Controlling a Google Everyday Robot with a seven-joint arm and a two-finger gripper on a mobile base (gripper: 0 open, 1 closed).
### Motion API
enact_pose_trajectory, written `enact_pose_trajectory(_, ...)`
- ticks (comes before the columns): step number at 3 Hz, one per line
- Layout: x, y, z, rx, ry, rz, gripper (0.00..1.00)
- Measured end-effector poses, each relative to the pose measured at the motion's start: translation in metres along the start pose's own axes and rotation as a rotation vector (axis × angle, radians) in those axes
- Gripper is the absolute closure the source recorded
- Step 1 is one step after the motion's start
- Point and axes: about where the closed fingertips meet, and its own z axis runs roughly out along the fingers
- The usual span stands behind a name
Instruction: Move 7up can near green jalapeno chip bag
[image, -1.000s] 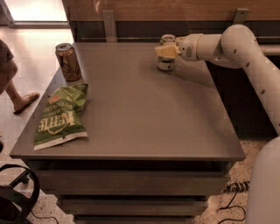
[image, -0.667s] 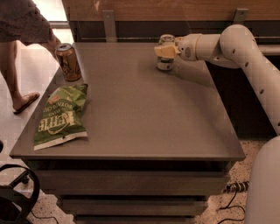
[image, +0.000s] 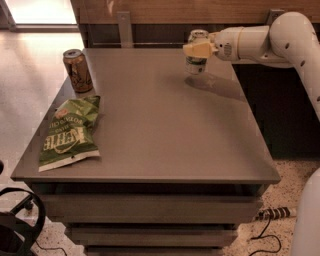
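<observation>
The 7up can (image: 196, 66), pale white and green with a silver top, is at the far right of the grey table (image: 160, 125). My gripper (image: 196, 50) reaches in from the right and is shut on the can, with a cream finger (image: 200, 49) across its middle. The can looks lifted slightly, and its shadow falls on the table below and to the right. The green jalapeno chip bag (image: 69, 134), with white "Kettle" lettering, lies flat near the table's left front edge, far from the can.
A brown-gold can (image: 78, 70) stands upright at the far left of the table, just behind the chip bag. A wooden wall panel runs behind the table. A black chair base (image: 17, 220) and cables lie on the floor in front.
The can and my gripper have risen a little and shifted slightly right. The person standing at the left has left the view.
</observation>
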Motion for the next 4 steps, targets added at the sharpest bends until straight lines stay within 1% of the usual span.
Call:
enact_pose_trajectory(1,-0.012,0.019,-0.027,-0.006,0.004,-0.011,1.0)
enact_pose_trajectory(2,-0.02,0.052,-0.05,-0.003,0.006,-0.027,1.0)
enact_pose_trajectory(3,-0.02,0.097,-0.061,-0.008,0.006,-0.045,1.0)
enact_pose_trajectory(4,-0.01,0.146,-0.063,-0.036,0.014,-0.048,1.0)
